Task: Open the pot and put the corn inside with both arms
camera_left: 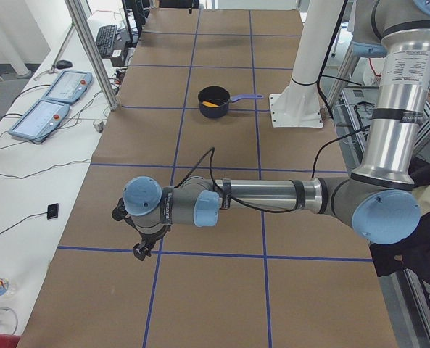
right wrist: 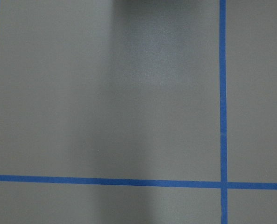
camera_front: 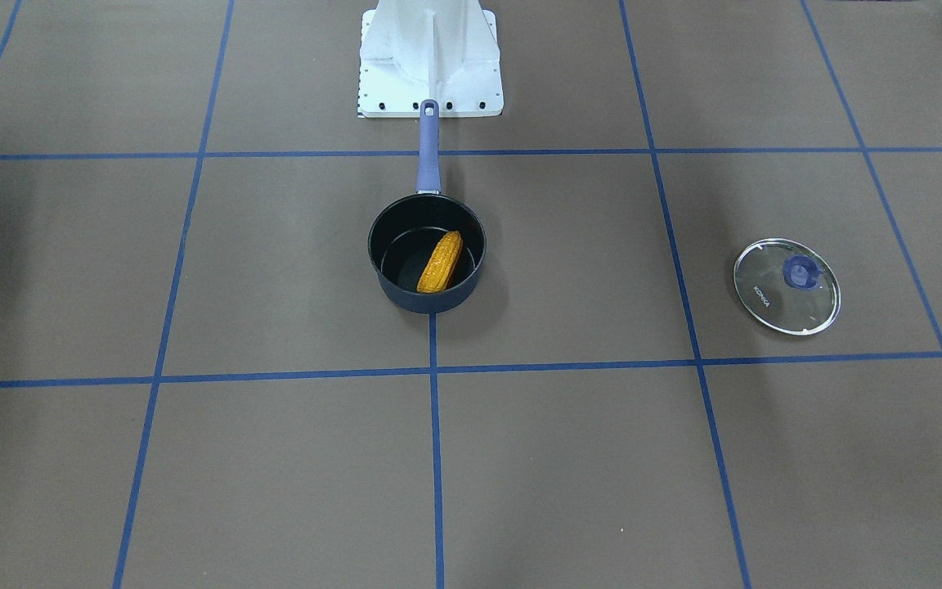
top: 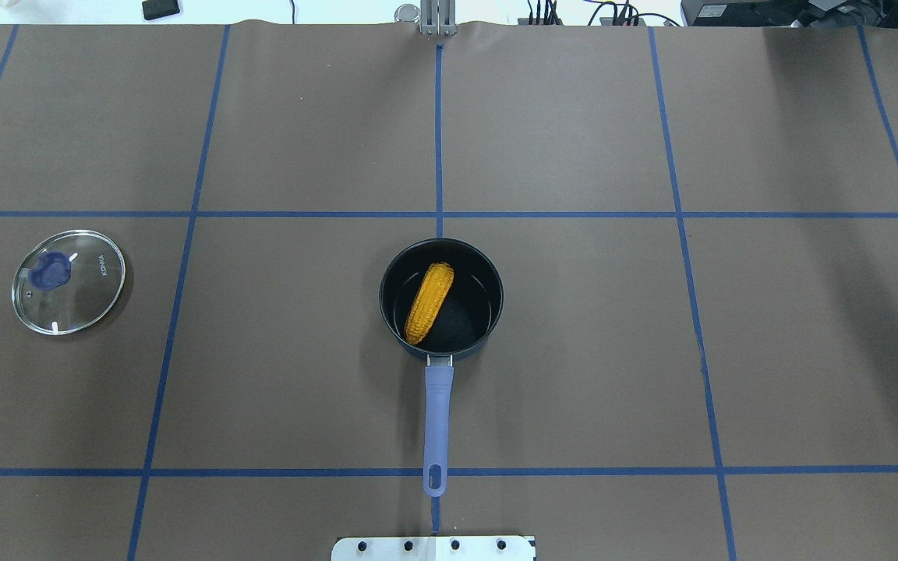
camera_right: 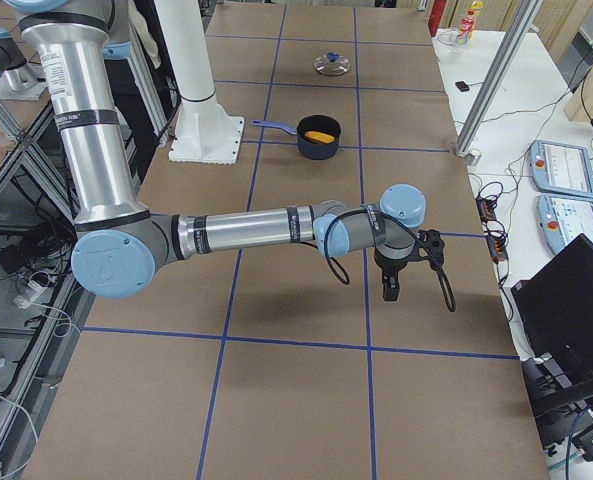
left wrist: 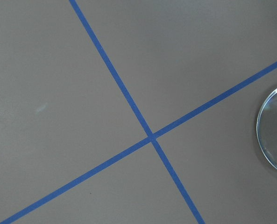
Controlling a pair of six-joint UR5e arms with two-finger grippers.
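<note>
Yellow-orange corn (camera_front: pixel 441 262); navy-black pot (camera_front: pixel 426 301) with lavender handle (camera_front: pixel 428 155); clear lid (camera_front: pixel 773 304), blue knob (camera_front: pixel 800 272), at right; brown table (camera_front: pixel 275 458), blue grid lines (camera_front: pixel 436 458).

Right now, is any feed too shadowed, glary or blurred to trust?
Overhead: even light, corn sharp in the pot, small glints on the lid. Front-facing: faint shadow patches on the table, corn clear. Left wrist: sharp, lid cut off at the edge. Right wrist: hazy, shadow band, table only.

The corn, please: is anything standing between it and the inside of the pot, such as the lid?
Nothing visible does. The corn already lies inside the open pot, and the glass lid lies apart, far off on the robot's left.
</note>
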